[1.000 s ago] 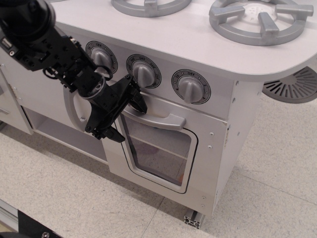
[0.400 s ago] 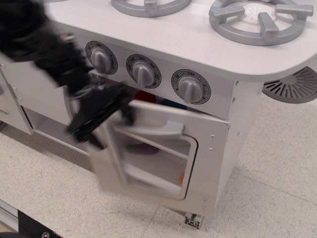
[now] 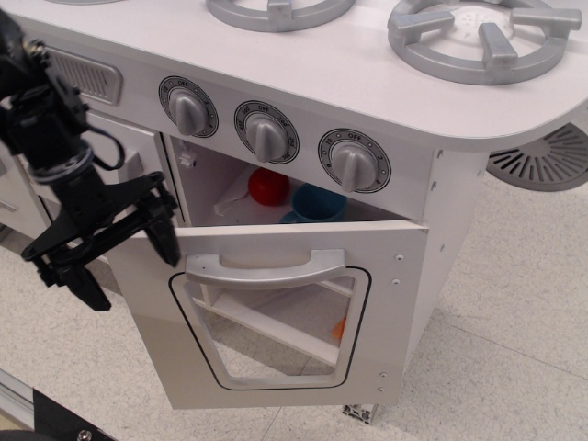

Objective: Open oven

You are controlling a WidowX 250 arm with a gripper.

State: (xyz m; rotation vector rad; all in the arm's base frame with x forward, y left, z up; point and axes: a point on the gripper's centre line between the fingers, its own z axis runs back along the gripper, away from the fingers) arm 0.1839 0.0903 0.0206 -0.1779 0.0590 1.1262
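Note:
The white toy oven [image 3: 404, 175] stands with its door [image 3: 386, 312] swung wide open, hinged at the right. The door's grey bar handle [image 3: 265, 272] and rounded clear window [image 3: 276, 335] face me. Three grey knobs [image 3: 266, 136] sit above the opening. Inside I see a red ball [image 3: 269, 186], a blue bowl [image 3: 320, 202] and a white shelf. My black gripper [image 3: 129, 262] is at the door's free left edge, level with the handle. It is open and holds nothing. One fingertip [image 3: 168, 246] overlaps the door's top left corner.
Two grey burners [image 3: 478, 37] sit on the stovetop. A grey vent disc [image 3: 547, 158] lies at the right behind the oven. A white cabinet [image 3: 138, 138] is partly hidden behind my arm. A metal rail [image 3: 18, 402] runs along the floor at bottom left.
The oven door went from shut to wide open, swinging out on its right side. My gripper moved left and down, let go of the handle, and now stands open at the door's edge.

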